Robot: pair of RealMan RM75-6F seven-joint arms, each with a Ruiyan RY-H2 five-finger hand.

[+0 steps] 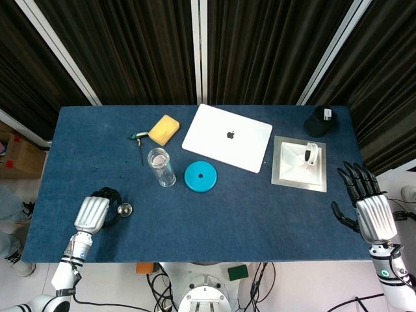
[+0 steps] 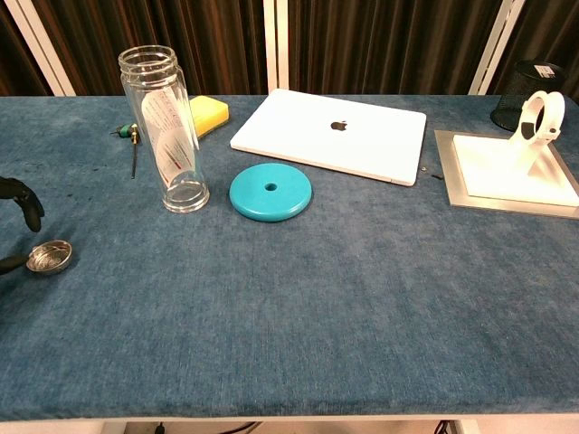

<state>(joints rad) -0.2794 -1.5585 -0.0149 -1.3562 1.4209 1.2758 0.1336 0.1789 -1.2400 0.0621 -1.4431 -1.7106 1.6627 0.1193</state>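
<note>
Small metal cup (image 1: pixel 124 209) on the near-left part of the blue table (image 1: pixel 247 208), just right of the left hand (image 1: pixel 94 212), fingers curled apart around it, not clamped. Glass jar (image 1: pixel 161 167) farther away. Right hand (image 1: pixel 369 211) spread, empty.

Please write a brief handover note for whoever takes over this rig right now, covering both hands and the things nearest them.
Left hand: open, fingers curved around the small metal strainer cup at the table's front left; the chest view shows fingertips above it and a thumb tip at its rim, no grip yet.
Right hand: open, fingers spread, holding nothing, off the table's right edge near the white stand.
The glass jar stands upright and uncapped behind the cup, with the blue disc beside it.
Done: left hand is at the cup. Left: closing on it, and all that follows.
</note>
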